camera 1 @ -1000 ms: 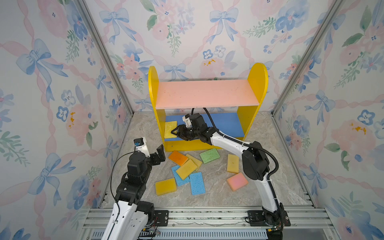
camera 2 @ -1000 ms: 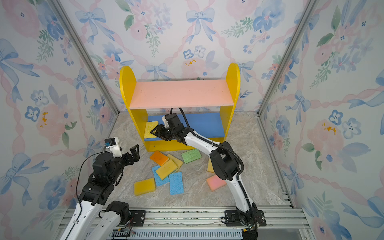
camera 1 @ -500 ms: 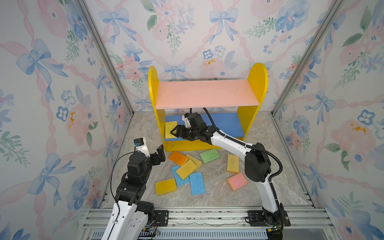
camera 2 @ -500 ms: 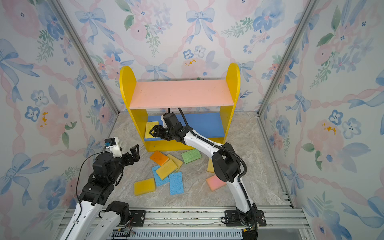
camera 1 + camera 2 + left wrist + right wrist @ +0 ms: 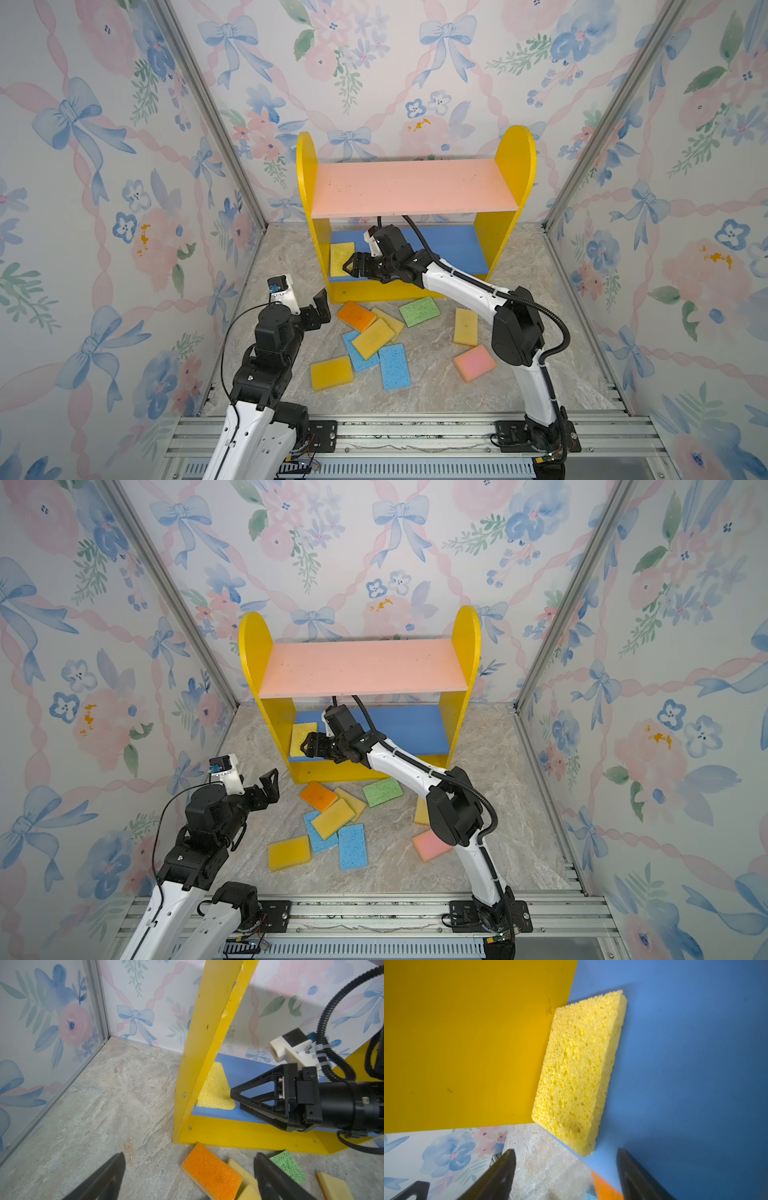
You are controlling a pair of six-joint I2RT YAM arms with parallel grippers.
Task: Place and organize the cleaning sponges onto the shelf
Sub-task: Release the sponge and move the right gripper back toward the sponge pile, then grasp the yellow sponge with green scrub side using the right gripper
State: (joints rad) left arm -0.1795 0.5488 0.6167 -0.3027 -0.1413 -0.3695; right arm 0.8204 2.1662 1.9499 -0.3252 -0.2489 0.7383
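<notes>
The shelf point(image 5: 411, 187) stands at the back, with yellow side panels, a pink upper board and a blue lower board point(image 5: 453, 249). One yellow sponge point(image 5: 341, 257) point(image 5: 581, 1070) lies flat at the left end of the lower board, against the side panel. My right gripper point(image 5: 348, 266) point(image 5: 566, 1152) is open just in front of that sponge's near corner, holding nothing. My left gripper point(image 5: 322, 299) point(image 5: 189, 1157) hangs open and empty over the floor, left of the orange sponge point(image 5: 212, 1172). Several cleaning sponges lie loose on the floor before the shelf.
On the floor are orange point(image 5: 356, 316), green point(image 5: 419, 311), tan-yellow point(image 5: 390, 320), yellow-orange point(image 5: 373, 338), two blue point(image 5: 394, 365) point(image 5: 353, 353), yellow point(image 5: 331, 372), yellow point(image 5: 465, 326) and pink point(image 5: 474, 362) sponges. Papered walls close in on three sides.
My right gripper's jaws have spread wider in front of the yellow sponge, which stays on the lower board. The left arm has not moved.
</notes>
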